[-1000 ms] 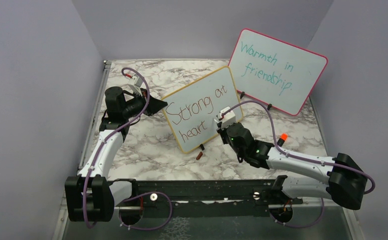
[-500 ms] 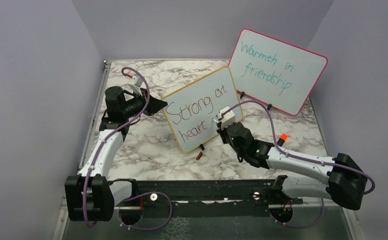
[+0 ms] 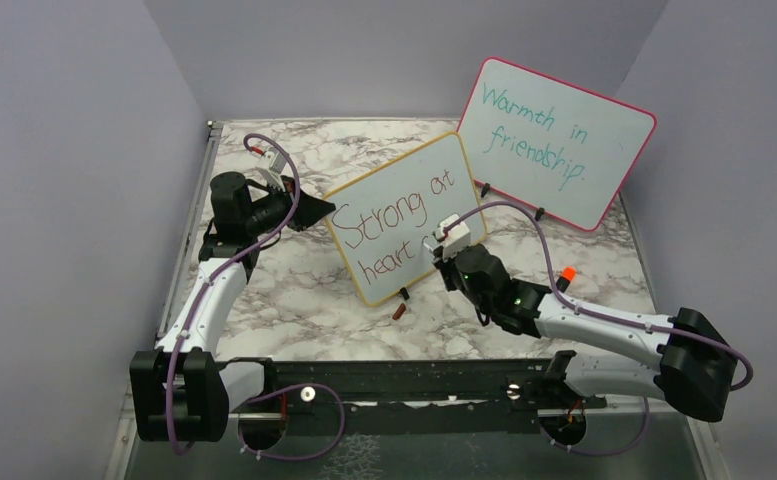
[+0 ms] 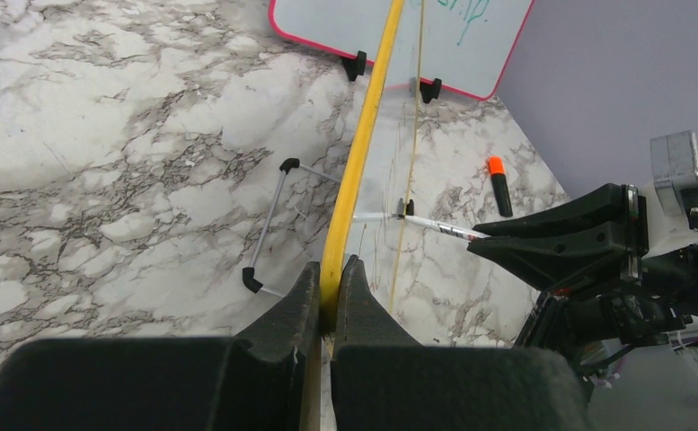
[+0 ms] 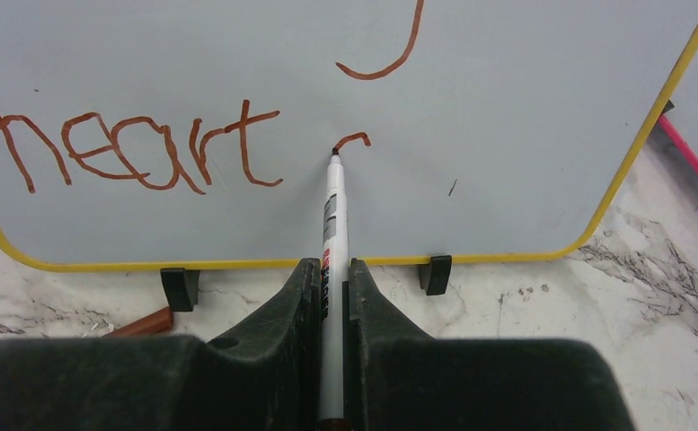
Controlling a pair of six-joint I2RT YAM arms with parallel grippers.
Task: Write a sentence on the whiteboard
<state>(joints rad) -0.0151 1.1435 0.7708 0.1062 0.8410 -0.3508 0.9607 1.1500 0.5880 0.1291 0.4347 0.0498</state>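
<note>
The yellow-framed whiteboard (image 3: 434,165) stands tilted on the marble table. The sentence (image 3: 392,218) on it reads "Strong at heart" in red-brown. My left gripper (image 3: 311,211) is shut on the board's left edge, and the left wrist view shows the yellow frame (image 4: 364,148) pinched between the fingers of that gripper (image 4: 331,268). My right gripper (image 5: 331,268) is shut on a white marker (image 5: 333,202). Its tip touches the board at the end of a short new stroke (image 5: 355,138), to the right of "heart" (image 5: 138,153). From above, the right gripper (image 3: 440,246) sits at the board's lower right.
A pink-framed board (image 3: 604,125) with teal writing stands behind at the right. An orange-capped marker (image 3: 565,275) lies behind my right arm. A red-brown cap (image 3: 399,311) lies in front of the whiteboard's black feet (image 5: 180,287). Purple walls enclose the table.
The right gripper and marker have shifted very slightly against the board. The left arm and the whiteboard have not moved.
</note>
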